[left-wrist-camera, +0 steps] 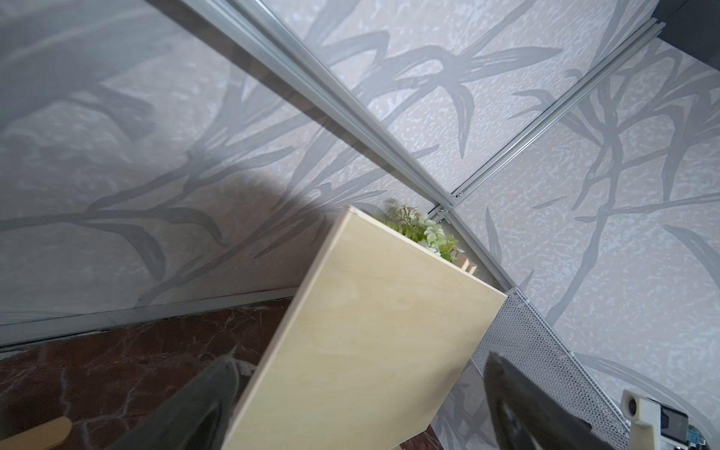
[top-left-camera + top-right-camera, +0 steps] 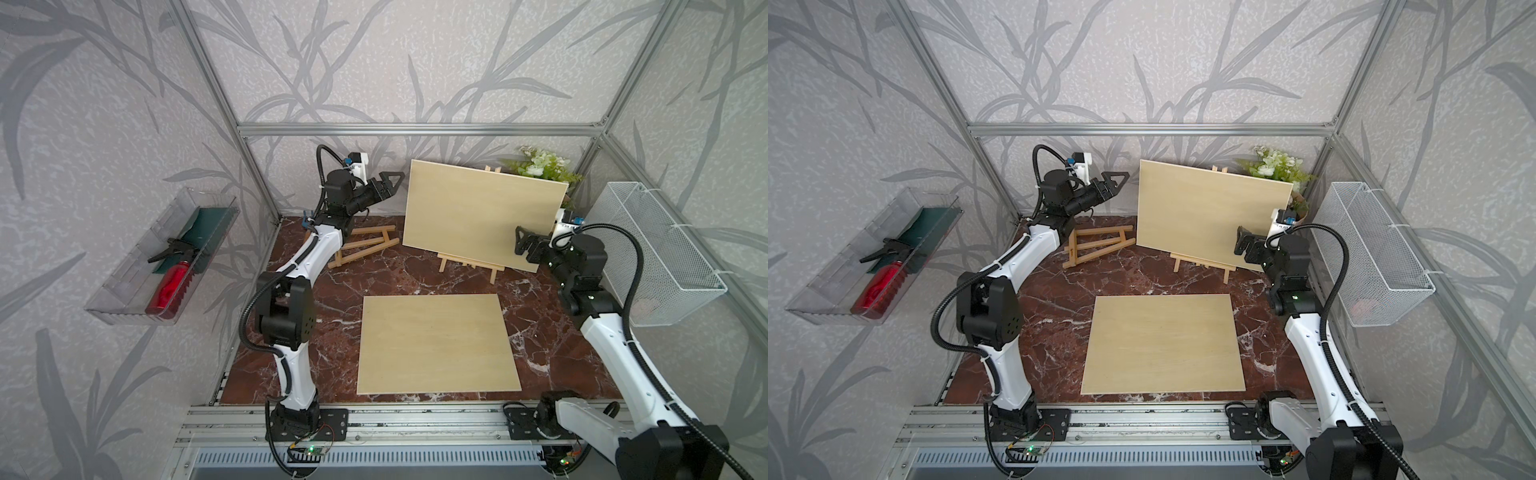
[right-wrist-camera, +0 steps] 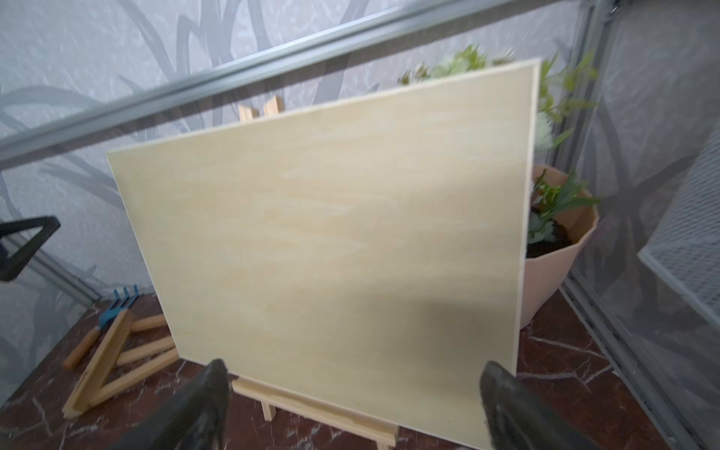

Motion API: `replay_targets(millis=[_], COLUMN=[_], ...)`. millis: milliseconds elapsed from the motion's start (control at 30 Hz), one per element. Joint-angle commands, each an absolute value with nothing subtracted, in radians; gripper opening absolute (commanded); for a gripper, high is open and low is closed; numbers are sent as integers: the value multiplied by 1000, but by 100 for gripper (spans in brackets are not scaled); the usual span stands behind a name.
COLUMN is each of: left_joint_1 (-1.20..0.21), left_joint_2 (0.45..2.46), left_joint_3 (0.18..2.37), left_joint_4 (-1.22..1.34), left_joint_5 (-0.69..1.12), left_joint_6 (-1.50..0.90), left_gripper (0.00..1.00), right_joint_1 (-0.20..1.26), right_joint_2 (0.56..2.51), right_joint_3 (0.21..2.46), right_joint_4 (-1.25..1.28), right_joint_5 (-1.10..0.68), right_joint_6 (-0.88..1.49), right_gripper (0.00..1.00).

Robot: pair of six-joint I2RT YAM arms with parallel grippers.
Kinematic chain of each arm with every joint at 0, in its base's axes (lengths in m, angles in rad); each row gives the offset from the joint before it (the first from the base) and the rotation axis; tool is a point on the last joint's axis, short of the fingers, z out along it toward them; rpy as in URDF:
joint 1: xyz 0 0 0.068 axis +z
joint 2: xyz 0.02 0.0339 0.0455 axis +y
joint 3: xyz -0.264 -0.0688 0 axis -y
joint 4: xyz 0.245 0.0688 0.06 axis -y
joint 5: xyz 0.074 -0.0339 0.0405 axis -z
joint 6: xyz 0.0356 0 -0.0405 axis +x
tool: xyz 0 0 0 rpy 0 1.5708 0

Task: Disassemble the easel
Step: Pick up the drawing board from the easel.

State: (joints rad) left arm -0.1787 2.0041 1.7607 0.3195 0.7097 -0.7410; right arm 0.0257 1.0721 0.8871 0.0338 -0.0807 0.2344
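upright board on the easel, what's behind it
Behind the upright board, the easel pokes out above its upper edge and a potted plant shows at its corner. The easel's back frame is covered.

A brown marble tabletop [image 2: 415, 278] bears a potted plant [image 2: 540, 164] with white blooms at its far right corner. A small hand rake [image 3: 113, 311] with blue tines lies near its far left corner. Beyond its right edge hangs a white wire-mesh basket [image 2: 665, 266]. Beyond its left edge, a clear plastic bin [image 2: 124, 270] holds a red spray bottle [image 2: 168, 291] and a dark green cloth [image 2: 208, 226].
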Motion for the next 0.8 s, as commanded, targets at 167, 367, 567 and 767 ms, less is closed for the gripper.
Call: replay_targets(millis=[167, 367, 567, 767], left_joint_1=[-167, -179, -193, -219], left_joint_2=[2349, 2544, 2631, 2649], left_joint_3=[2177, 2443, 2489, 2479], left_joint_4=[283, 336, 599, 665], left_joint_5=[1069, 1172, 1260, 1321], left_joint_6=[-775, -883, -1073, -1111], left_gripper=[97, 95, 89, 70], right_joint_1=[-70, -169, -169, -169], right_joint_2=[1128, 1188, 1204, 1247], right_joint_3=[891, 847, 823, 816], right_joint_4=[13, 124, 201, 262], right_joint_5=[-151, -277, -288, -316], right_joint_6=[146, 240, 250, 262], right_gripper=[99, 99, 99, 99])
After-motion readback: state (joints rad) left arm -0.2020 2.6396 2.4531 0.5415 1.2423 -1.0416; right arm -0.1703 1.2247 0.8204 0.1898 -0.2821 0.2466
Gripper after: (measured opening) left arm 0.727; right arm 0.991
